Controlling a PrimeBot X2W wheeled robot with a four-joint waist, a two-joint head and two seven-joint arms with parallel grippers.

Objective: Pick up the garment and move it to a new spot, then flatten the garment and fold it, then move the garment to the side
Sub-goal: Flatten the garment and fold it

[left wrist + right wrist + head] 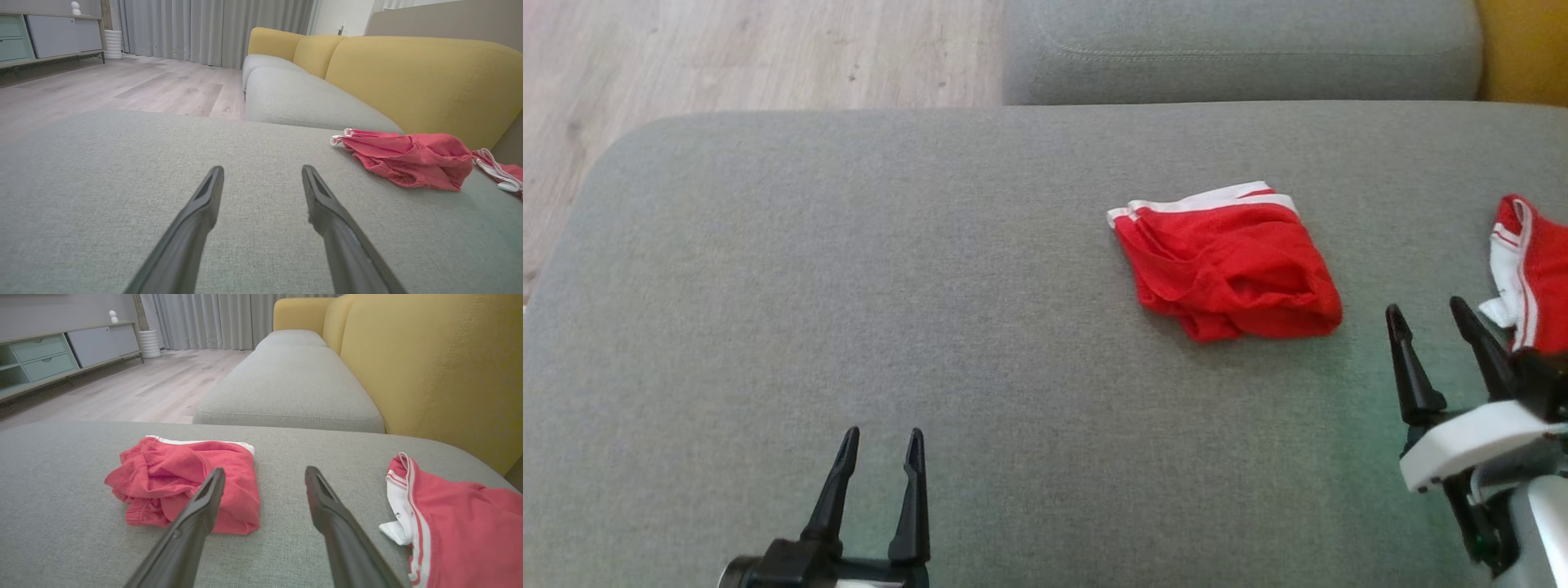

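Note:
A red garment with a white band (1229, 265) lies bunched and roughly folded on the grey sofa cushion (849, 286), right of centre; it also appears as the garment (404, 159) and the garment (188, 482) in the wrist views. My left gripper (882, 445) stands open at the lower left, far from the cloth, nothing between its fingers. My right gripper (1429, 314) is open at the lower right, just right of and nearer than the garment, holding nothing.
A second red and white garment (1531, 269) lies at the cushion's right edge, beside my right gripper, seen also as the second garment (457, 514). Another grey seat cushion (1241, 49) lies beyond, with yellow backrests (433, 363). Wooden floor (727, 57) lies off the far left edge.

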